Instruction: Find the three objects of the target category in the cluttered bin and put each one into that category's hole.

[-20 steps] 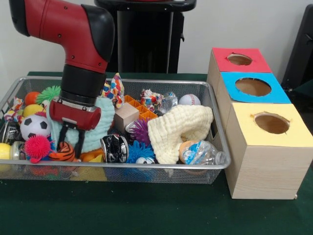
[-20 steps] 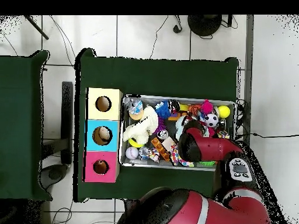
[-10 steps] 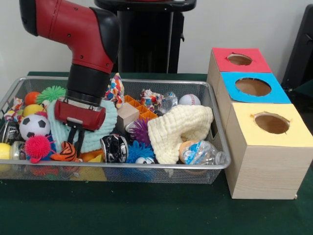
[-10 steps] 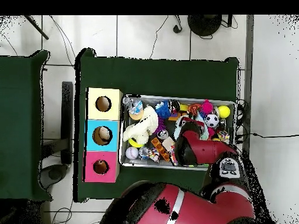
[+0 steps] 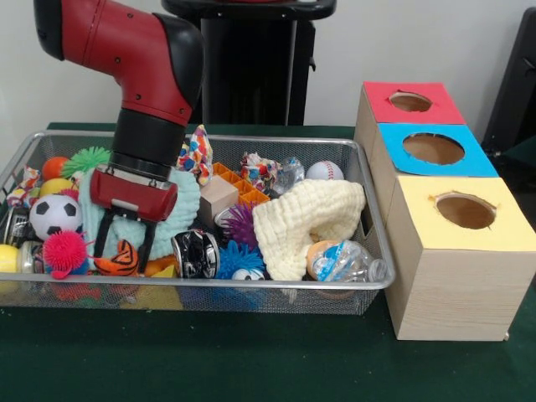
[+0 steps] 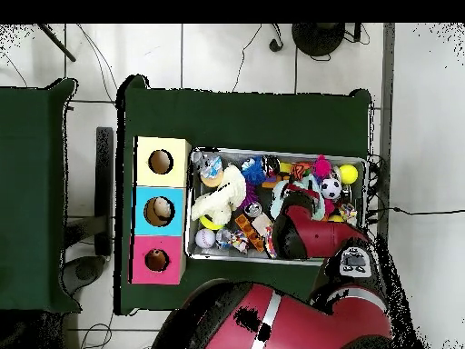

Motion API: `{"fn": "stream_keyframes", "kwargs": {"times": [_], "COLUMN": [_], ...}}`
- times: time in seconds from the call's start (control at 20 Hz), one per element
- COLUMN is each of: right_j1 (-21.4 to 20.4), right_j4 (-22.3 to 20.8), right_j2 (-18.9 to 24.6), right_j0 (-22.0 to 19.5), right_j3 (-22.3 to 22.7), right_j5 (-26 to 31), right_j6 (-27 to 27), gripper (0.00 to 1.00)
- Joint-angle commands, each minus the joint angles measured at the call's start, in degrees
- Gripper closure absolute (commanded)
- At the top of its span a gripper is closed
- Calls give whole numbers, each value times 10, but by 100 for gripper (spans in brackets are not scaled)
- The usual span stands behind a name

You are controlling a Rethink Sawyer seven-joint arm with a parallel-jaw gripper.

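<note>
We see the tool (image 5: 124,244) down in the left part of the wire bin (image 5: 251,289), its two black fingers (image 5: 100,239) spread apart and straddling an orange tiger-striped toy (image 5: 117,260); fingers sit either side of it, and we can't tell if they touch it yet. Just behind the tool lies a mint knitted cloth (image 5: 180,209). Left of it: a pink spiky ball (image 5: 63,251), a soccer ball (image 5: 52,216), a yellow ball (image 5: 8,258) at the bin's left edge, a green spiky ball (image 5: 84,159) and an orange ball (image 5: 54,166) further back. Right of the tool: a black-and-white crumpled can (image 5: 197,251), a blue spiky ball (image 5: 239,258), a purple spiky ball (image 5: 241,222), a wooden block (image 5: 216,199), then a cream knitted cloth (image 5: 306,218) with a clear plastic bottle (image 5: 347,261) in front of it. A baseball (image 5: 324,171) sits at the back right. Beside the bin on the green surface (image 5: 251,360) stands a wooden box (image 5: 452,285) with red hole (image 5: 410,101), blue hole (image 5: 433,148), yellow hole (image 5: 466,211). Overhead, the arm (image 6: 313,238) covers the bin's (image 6: 272,153) lower right.
</note>
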Motion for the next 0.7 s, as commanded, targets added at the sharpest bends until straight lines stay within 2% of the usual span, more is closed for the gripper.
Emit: {"fn": "stream_keyframes", "kwargs": {"times": [0.05, 0.5, 0.7], "right_j1": [26, 34, 47], "right_j4": [2, 10, 5], "right_j2": [25, 16, 24], "right_j0": [-7, -4, -14], "right_j3": [-27, -41, -70], "right_j5": [-18, -44, -72], "right_j6": [43, 37, 31], "gripper": [0, 0, 0]}}
